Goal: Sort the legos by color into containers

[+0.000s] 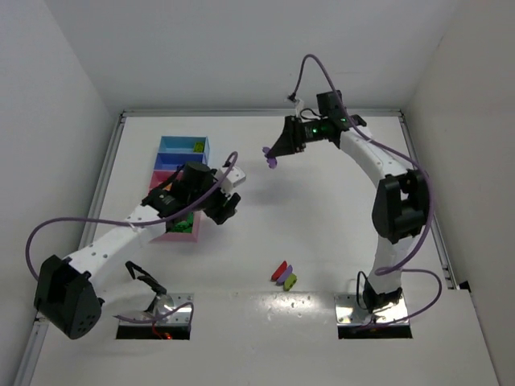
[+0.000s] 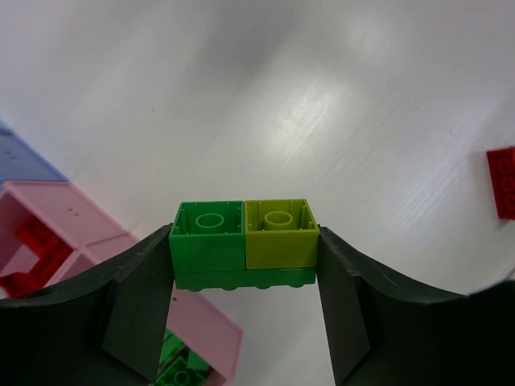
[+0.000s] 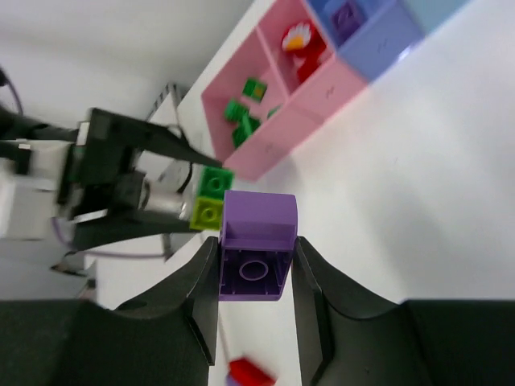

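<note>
**Two-arm lego sorting, both claws loaded.** The left claw (image 2: pixel 245 261) is closed part-way on a green and yellow-green block (image 2: pixel 241 241), two bricks side by side on a green base. It holds the block above the bench (image 1: pixel 338 225), just beside the pink end of the trays (image 1: pixel 171 143). The right claw (image 3: pixel 256 269) pinches a single purple brick (image 3: pixel 257 241) by its side walls, raised off the bench and apart from the trays. Likely faults are three. The block is two-coloured, so releasing it whole among the green bricks (image 3: pixel 240 121) in the pink compartment would mis-sort its yellow-green half. The left arm lies across the tray row, so a direct run of the purple brick to the darker blue compartment (image 3: pixel 382 44) risks a clash of claws. The shallow pinch on the purple brick may also slip in a quick swing. The right wrist view shows the tray contents: green bricks, a red brick (image 3: pixel 304 40) and a purple piece (image 3: pixel 348 14). Only the top view shows three loose bricks (image 1: pixel 283 275), red, purple and yellow-green, near the arm bases, and a yellow-green piece (image 1: pixel 198 146) in a light blue compartment.
</note>
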{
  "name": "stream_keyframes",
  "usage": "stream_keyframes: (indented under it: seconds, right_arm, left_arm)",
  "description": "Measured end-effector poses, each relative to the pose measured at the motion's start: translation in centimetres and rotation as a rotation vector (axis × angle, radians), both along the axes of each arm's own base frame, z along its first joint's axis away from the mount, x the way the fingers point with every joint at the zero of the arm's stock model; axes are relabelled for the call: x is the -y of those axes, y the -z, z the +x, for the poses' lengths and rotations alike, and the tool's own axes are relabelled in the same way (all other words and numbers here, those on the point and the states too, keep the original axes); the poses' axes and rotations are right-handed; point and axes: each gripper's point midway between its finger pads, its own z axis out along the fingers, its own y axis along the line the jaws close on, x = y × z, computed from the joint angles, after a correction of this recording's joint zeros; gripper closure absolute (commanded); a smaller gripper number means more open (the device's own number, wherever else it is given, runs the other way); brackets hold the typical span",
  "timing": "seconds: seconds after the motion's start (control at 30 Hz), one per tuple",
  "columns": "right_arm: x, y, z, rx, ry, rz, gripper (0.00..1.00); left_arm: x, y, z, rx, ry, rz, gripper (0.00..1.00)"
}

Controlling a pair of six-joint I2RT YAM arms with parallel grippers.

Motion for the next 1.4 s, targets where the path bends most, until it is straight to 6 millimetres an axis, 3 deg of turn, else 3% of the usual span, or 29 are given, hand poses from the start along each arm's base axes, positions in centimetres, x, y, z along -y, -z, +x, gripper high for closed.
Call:
stream_keyframes:
  seconds: [0.1, 0.17, 0.23, 0.3, 0.4, 0.47, 0.63, 0.77, 0.87, 1.03, 1.1, 1.17, 1.27, 1.4]
  right_arm:
    - [-2.7, -0.9, 2.7, 0.073, 0.018, 0.018, 1.0]
    - [-5.6, -0.9, 4.1, 0.116, 0.003, 0.023, 1.0]
    - [-8.3, -0.4, 4.7, 0.158, -0.004, 0.022, 1.0]
    - [-10.9, 0.3, 4.7, 0.179, -0.004, 0.021, 1.0]
    - [-15.1, 0.7, 5.9, 0.214, 0.012, 0.048, 1.0]
    - [-17.1, 1.1, 7.2, 0.235, 0.048, 0.08, 1.0]
    - [-20.6, 2.8, 10.9, 0.269, 0.147, 0.154, 1.0]
    - [-23.5, 4.9, 13.4, 0.299, 0.222, 0.211, 1.0]
    - [-25.5, 7.7, 12.7, 0.292, 0.237, 0.202, 1.0]
    - [-28.3, 10.6, 10.1, 0.278, 0.201, 0.181, 1.0]
    - [-29.1, 11.0, 9.5, 0.291, 0.191, 0.174, 0.91]
    - [-29.3, 11.0, 9.3, 0.308, 0.186, 0.173, 0.89]
    - [-29.1, 11.0, 9.6, 0.328, 0.189, 0.169, 0.98]
    - [-28.7, 11.0, 10.4, 0.355, 0.205, 0.161, 1.0]
  left_arm:
    - [-1.9, -2.8, 1.3, 0.044, -0.092, -0.052, 0.9]
    - [-3.3, -5.6, 3.1, 0.09, -0.179, -0.091, 0.9]
    - [-4.5, -8.5, 4.8, 0.143, -0.259, -0.131, 0.98]
    - [-6.3, -11.6, 6.2, 0.205, -0.35, -0.174, 0.98]
    - [-9.9, -15.0, 7.5, 0.271, -0.502, -0.237, 0.99]
    - [-12.6, -16.2, 7.7, 0.298, -0.599, -0.264, 0.99]
    - [-17.3, -17.2, 7.4, 0.317, -0.76, -0.304, 0.99]
    - [-19.0, -17.0, 7.2, 0.302, -0.815, -0.335, 0.99]
    - [-19.8, -16.8, 7.1, 0.29, -0.833, -0.349, 0.99]
    - [-20.6, -16.6, 6.9, 0.278, -0.838, -0.36, 0.99]
    - [-20.8, -16.6, 6.8, 0.272, -0.836, -0.366, 0.99]
    - [-20.9, -16.5, 6.8, 0.267, -0.834, -0.372, 0.99]
    - [-20.9, -16.3, 6.7, 0.256, -0.825, -0.38, 0.99]
    - [-20.8, -15.8, 6.6, 0.239, -0.815, -0.387, 0.99]
